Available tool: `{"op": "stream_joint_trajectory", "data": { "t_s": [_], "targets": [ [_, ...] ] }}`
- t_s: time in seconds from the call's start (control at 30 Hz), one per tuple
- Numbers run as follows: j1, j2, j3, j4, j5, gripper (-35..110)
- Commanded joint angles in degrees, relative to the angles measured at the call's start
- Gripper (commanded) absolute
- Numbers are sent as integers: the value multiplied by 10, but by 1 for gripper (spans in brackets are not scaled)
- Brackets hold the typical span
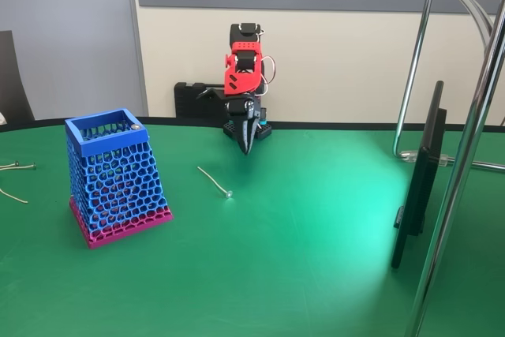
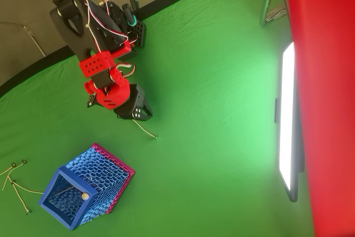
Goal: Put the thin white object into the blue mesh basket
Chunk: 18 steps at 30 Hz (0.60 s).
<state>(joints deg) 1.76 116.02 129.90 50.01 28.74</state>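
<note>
The thin white object [image 1: 213, 181] [image 2: 146, 129] lies flat on the green table, its knob end toward the camera in the fixed view. The blue mesh basket [image 1: 114, 175] [image 2: 91, 184] stands to its left, upright on its pink base band. Another pale rod leans inside the basket, with its knob [image 1: 136, 126] [image 2: 84, 196] at the rim. My gripper [image 1: 248, 144] [image 2: 137, 112] hangs fingers-down just behind the lying rod's far end, above the table, shut with nothing in it.
Thin pale wire pieces [image 1: 16, 168] [image 2: 15, 184] lie at the table's left edge, beyond the basket. A dark flat monitor [image 1: 418, 179] [image 2: 287, 120] and chrome stand poles [image 1: 465, 155] occupy the right side. The arm's black base [image 1: 197, 100] sits at the table's back edge.
</note>
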Motion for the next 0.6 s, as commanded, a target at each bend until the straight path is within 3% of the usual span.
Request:
{"op": "stream_joint_trajectory", "data": {
  "t_s": [0.0, 0.57],
  "targets": [
    [11, -53, -69, 26, 36, 1],
    [65, -253, -212, 86, 176, 15]
  ]
}}
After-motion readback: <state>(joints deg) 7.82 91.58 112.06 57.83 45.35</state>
